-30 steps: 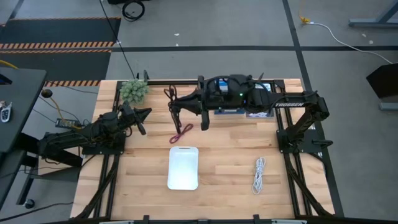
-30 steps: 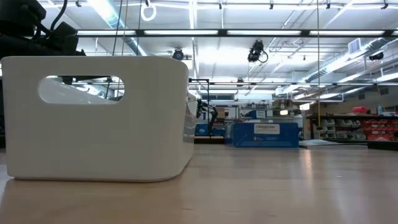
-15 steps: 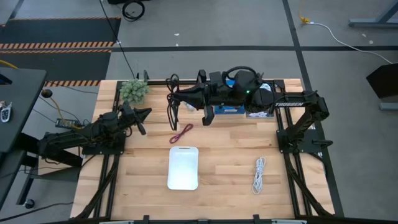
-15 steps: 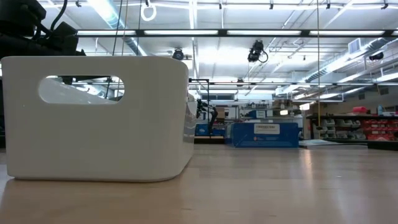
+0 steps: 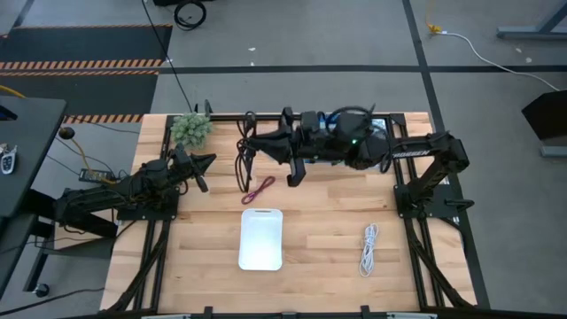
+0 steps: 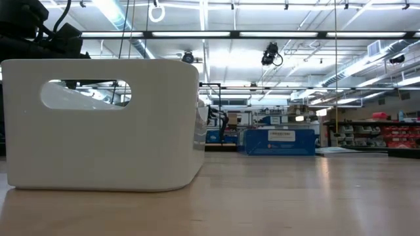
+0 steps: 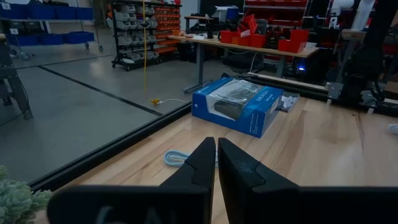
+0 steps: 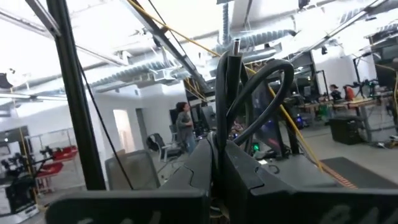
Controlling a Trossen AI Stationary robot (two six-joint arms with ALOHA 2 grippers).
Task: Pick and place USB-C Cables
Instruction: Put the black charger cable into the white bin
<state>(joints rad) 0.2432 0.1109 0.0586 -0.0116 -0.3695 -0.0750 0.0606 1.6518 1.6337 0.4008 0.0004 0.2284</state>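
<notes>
White tray [image 6: 98, 124] cut off at left edge.

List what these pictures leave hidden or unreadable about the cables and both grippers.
- Black cable: the high view shows it dangling from the right gripper; in the right wrist view its lower part is hidden behind the fingers.
- Light blue cable: partly covered by the left gripper in the left wrist view; hidden by the right arm from above.
- Low view: the white tray blocks all cables and grippers.

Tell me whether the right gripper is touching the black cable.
Touching. In the right wrist view, the right gripper is shut on the black cable, which loops up from between its fingers; the high view shows it dangling there.
</notes>
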